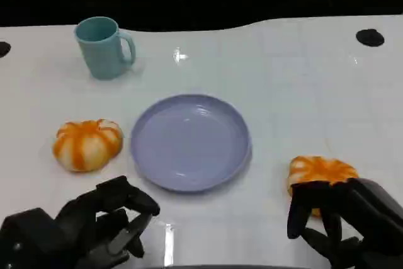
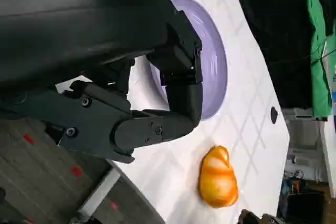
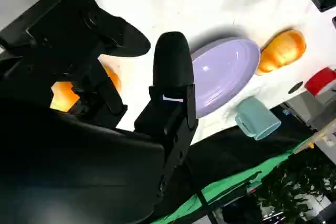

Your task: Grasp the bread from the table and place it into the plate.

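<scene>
Your white table (image 1: 283,92) carried everything, with the lavender plate (image 1: 190,141) at its centre, bare of any bread. From the plate, one orange-and-white bread roll (image 1: 87,143) lay at nine o'clock, close beside the rim, and a second roll (image 1: 320,173) lay at about four o'clock, near the table's front edge. The teal mug (image 1: 104,46) stood upright at eleven o'clock, handle turned toward the plate.

Your right hand (image 1: 343,218) reached the second roll from the near side, fingers (image 1: 301,209) curved down over its front edge, nearly closed; whether they touched it, you could not tell from these views. Your left hand (image 1: 94,225) sat at seven o'clock from the plate, fingers (image 1: 135,201) nearly closed and holding nothing, the first roll beyond it at about twelve.
</scene>
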`<state>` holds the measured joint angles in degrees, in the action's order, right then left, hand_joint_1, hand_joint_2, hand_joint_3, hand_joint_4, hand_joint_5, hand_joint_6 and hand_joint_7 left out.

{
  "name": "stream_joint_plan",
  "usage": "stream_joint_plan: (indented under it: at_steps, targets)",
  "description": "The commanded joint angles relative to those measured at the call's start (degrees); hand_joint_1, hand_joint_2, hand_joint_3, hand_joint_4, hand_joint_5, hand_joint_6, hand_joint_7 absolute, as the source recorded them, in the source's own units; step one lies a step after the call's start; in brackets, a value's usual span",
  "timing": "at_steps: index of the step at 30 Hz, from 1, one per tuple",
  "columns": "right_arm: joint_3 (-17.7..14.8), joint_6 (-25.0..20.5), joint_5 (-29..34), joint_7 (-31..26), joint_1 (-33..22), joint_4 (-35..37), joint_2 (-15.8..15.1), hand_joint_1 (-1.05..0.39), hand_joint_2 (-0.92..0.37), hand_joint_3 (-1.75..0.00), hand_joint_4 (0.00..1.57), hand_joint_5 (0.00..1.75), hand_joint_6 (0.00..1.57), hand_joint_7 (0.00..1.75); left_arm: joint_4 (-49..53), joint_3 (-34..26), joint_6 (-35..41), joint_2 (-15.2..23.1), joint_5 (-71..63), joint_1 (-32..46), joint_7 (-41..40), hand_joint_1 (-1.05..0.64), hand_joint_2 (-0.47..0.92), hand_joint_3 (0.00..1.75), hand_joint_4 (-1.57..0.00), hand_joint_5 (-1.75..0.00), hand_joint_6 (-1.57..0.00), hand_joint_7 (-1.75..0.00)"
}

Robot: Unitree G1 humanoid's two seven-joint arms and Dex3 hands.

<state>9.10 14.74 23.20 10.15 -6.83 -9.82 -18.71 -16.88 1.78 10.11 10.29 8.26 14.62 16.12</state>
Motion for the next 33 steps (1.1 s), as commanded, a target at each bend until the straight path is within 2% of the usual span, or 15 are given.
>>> stream_joint_plan:
  at_steps: [1, 22, 26, 29, 31, 33]
  targets:
    - [-0.22, 0.43, -0.01, -0.43, 0.40, 0.34, -0.58, -0.06, -0.36, -1.15, 0.98, 1.75, 0.87, 1.26, 0.19, -0.48, 0.12, 0.54, 0.03, -0.24, 0.12, -0.42, 0.92, 0.47, -0.65, -1.75, -0.61, -1.35]
    - [-0.08, -0.11, 0.25, -0.39, 0.35, 0.21, -0.45, -0.05, -0.37, -1.14, 0.98, 1.75, 0.89, 1.25, 0.58, -0.56, -0.07, 0.51, 0.27, -0.38, 0.26, -0.41, 0.92, 0.48, -0.65, -1.75, -0.61, -1.34]
    - [-0.29, 1.15, -0.35, -1.20, 0.53, 1.02, -0.10, -0.05, -0.36, -1.15, 0.97, 1.75, 0.87, 1.24, 0.66, -0.63, -0.16, 0.43, 0.47, -0.41, 0.31, -0.41, 0.92, 0.48, -0.65, -1.75, -0.61, -1.34]
    - [-0.62, 1.85, -1.04, -1.81, 0.70, 1.67, 0.30, -0.06, -0.33, -1.16, 0.96, 1.75, 0.86, 1.19, 0.78, -0.60, -0.23, 0.52, 0.28, -0.47, 0.27, -0.42, 0.92, 0.47, -0.66, -1.75, -0.61, -1.34]
    - [-0.75, 2.20, -1.29, -2.23, 0.71, 1.95, 0.49, -0.05, -0.33, -1.17, 0.93, 1.74, 0.89, 1.11, 0.75, -0.60, -0.10, 0.54, 0.23, -0.47, 0.21, -0.43, 0.92, 0.47, -0.66, -1.75, -0.61, -1.34]
    - [-1.01, 2.50, -0.71, -3.37, 0.59, 1.89, 0.80, -0.07, -0.33, -1.13, 0.89, 1.67, 0.90, 1.00, 0.85, -0.57, -0.33, 0.52, 0.25, -0.43, 0.30, -0.42, 0.92, 0.48, -0.65, -1.75, -0.61, -1.34]
